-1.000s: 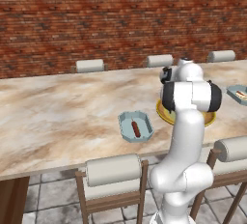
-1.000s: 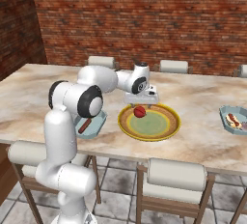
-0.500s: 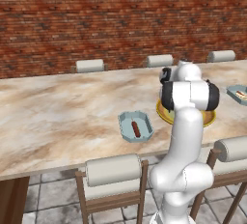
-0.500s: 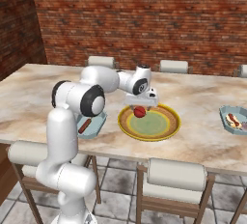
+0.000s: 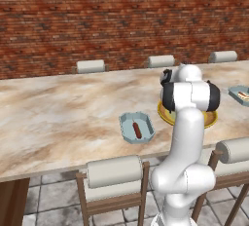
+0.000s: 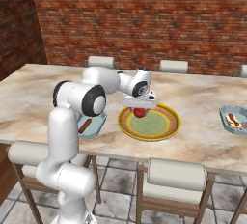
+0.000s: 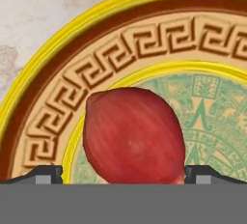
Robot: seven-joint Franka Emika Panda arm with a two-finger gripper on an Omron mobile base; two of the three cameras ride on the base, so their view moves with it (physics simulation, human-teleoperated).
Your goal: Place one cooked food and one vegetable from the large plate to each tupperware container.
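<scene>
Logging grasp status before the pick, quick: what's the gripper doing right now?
Gripper: open, fingertips on either side of the red vegetable on the large plate, not closed on it.

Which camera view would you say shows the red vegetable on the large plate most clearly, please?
The hand view: the red vegetable looms large and close between the open gripper tips, on the large plate. The right base view shows it as a small red blob under the hand; in the left base view the arm covers that spot.

the table (image 6: 202, 136) top looks like polished marble, smooth and veined. the plate (image 7: 58, 102) looks glazed, its red vegetable (image 7: 132, 136) smooth-skinned. the wall (image 5: 97, 20) is rough brick.
</scene>
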